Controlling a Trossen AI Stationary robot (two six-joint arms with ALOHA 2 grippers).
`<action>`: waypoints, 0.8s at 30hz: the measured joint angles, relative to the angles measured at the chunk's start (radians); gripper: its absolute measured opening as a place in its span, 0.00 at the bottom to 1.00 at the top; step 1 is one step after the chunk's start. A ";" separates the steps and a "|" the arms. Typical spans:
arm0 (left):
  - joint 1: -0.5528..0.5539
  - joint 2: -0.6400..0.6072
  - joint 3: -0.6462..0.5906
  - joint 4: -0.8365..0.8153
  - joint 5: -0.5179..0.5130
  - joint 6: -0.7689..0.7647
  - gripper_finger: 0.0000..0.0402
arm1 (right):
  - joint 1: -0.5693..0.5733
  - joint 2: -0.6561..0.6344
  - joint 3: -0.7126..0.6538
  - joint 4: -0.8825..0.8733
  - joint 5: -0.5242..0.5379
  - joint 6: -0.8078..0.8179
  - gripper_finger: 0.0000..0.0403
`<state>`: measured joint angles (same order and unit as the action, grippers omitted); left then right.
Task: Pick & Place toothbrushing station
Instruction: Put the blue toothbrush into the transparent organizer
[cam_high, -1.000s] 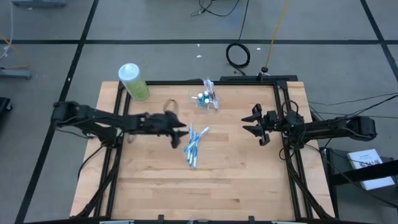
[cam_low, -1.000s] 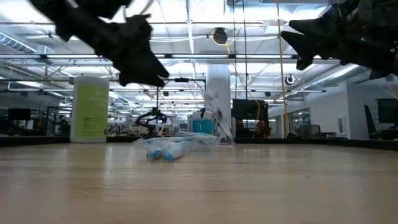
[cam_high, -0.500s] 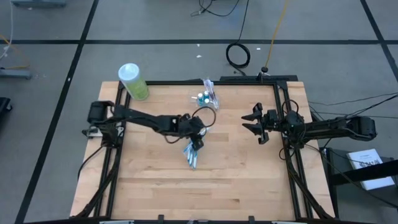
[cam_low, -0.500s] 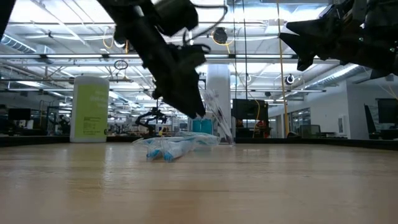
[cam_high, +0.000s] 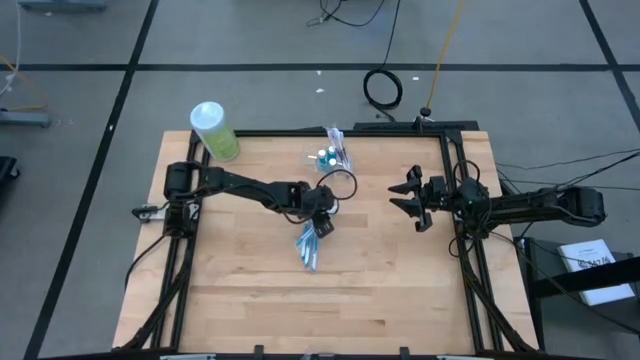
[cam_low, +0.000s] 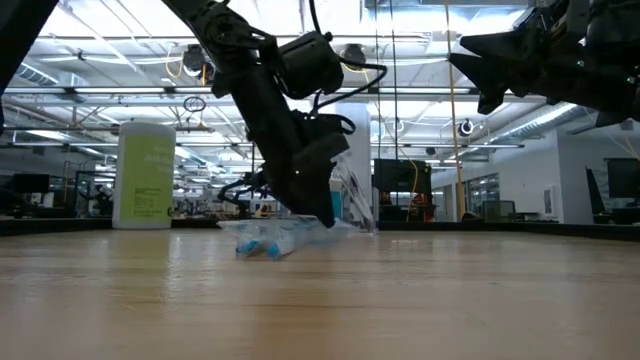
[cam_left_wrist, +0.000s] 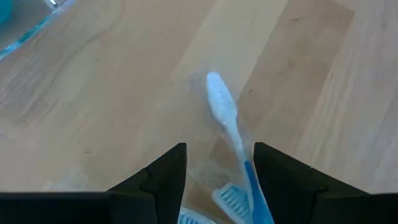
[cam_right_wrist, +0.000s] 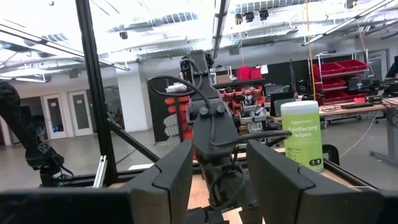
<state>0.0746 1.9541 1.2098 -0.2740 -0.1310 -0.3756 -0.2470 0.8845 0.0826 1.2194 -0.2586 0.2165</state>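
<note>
On wooden table (cam_high: 380, 290), toothbrushes (cam_high: 309, 246) lie just beneath open left pincer (cam_high: 322, 226).

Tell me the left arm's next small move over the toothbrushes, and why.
Probably lower a little more and close. The left gripper hangs open just above the toothbrushes lying on the table, with a blue and white handle running between its fingers, so a short descent should bracket it. The right gripper waits open at the table's right side.

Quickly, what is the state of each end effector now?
Left end effector: open, above the toothbrushes, holding nothing.
Right end effector: open, empty.
</note>
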 joint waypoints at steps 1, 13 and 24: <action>0.000 0.000 0.000 -0.002 0.000 0.000 0.49 | 0.000 0.000 0.000 0.000 0.000 0.000 0.35; -0.020 -0.006 0.031 -0.015 0.021 -0.023 0.49 | 0.000 0.000 0.000 -0.004 0.027 -0.004 0.35; -0.019 0.030 0.033 -0.015 0.007 -0.030 0.49 | 0.000 0.000 0.000 -0.005 0.027 -0.001 0.35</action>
<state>0.0551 1.9843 1.2430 -0.2888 -0.1237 -0.4058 -0.2474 0.8848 0.0826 1.2148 -0.2317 0.2157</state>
